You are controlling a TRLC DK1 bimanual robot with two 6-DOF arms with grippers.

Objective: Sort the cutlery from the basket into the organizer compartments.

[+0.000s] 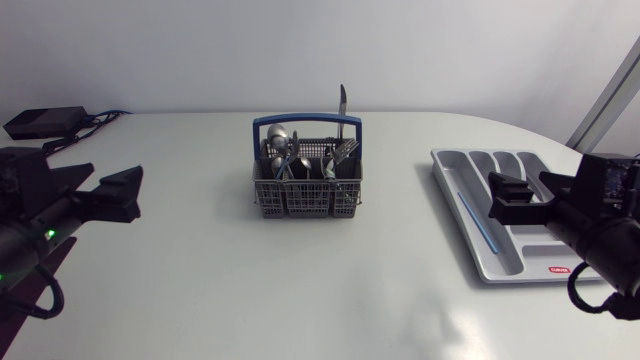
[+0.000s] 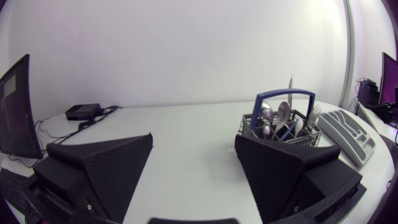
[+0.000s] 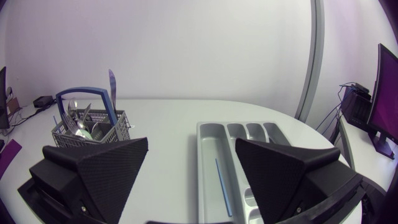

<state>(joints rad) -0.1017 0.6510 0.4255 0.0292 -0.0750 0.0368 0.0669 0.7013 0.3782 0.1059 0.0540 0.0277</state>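
Two grippers, both with fingers wide apart and nothing between them. The left gripper hangs at the left edge of the table. The right gripper is at the right, over the near half of the organizer.

The basket sits mid-table toward the far side, well apart from both grippers, with the organizer to its right and a clear gap between them. The cutlery stands in the basket heads up: a knife tallest at the far right, spoons on the left, a fork near the knife.

Handling (my judgement): the pieces are metal, so stiff, light and slick. Only the working ends stick out, so pinch across the flat faces just above the rim. The knife looks the easiest first pick. The basket looks light and may lift or slide on a pull. Its blue handle arches over the top and blocks a straight drop in the middle.

- **Hidden in the basket:** the cutlery handles are behind the mesh, and I cannot tell the piece count.
- **Hidden in the organizer:** the right arm covers its right side in the head view.
- **Unclear:** a thin blue stick lies in the organizer's long left compartment, and I cannot tell what it is.
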